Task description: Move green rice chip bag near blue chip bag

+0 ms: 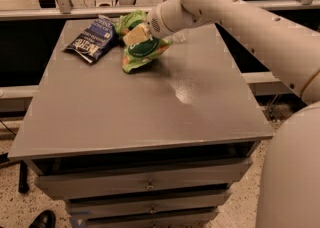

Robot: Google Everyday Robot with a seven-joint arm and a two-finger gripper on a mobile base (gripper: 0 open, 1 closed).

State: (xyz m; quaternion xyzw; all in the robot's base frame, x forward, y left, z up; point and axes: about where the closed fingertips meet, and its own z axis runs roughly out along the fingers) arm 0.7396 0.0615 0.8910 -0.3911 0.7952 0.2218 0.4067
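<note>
The green rice chip bag (141,48) is bright green and crumpled, with a dark green circle. It sits at the far middle of the grey table (140,107), its lower end touching the top. The blue chip bag (94,40) lies flat just to its left, close to it. My gripper (136,34) comes in from the right on a white arm and is open at the upper part of the green bag, one tan finger (135,35) lying across its front.
My white arm (240,22) stretches from the right across the table's far right corner. The table has drawers (145,187) below its front edge. A rail (75,11) runs behind the table. A dark shoe (42,219) shows at the bottom left.
</note>
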